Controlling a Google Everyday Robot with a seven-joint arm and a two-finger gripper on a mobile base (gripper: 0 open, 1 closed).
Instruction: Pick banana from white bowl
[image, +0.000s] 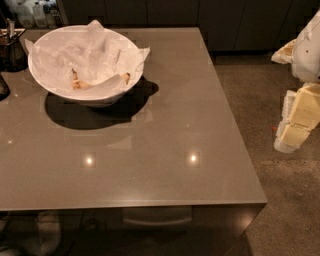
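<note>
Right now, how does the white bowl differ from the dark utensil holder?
The wide white paper-lined bowl is broad and low, holding a small brownish banana; the dark utensil container is narrow and upright. Both stand on the grey table. The gripper hangs beyond the table's right edge.

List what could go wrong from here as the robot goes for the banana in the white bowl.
1. The banana lies mostly under crumpled paper, so the claw, now out past the right edge of the table, may pinch paper instead.
2. Pulling on that paper could drag or tip the white bowl.
3. The reach ends close to the dark utensil container beside the bowl, which might get knocked.
</note>
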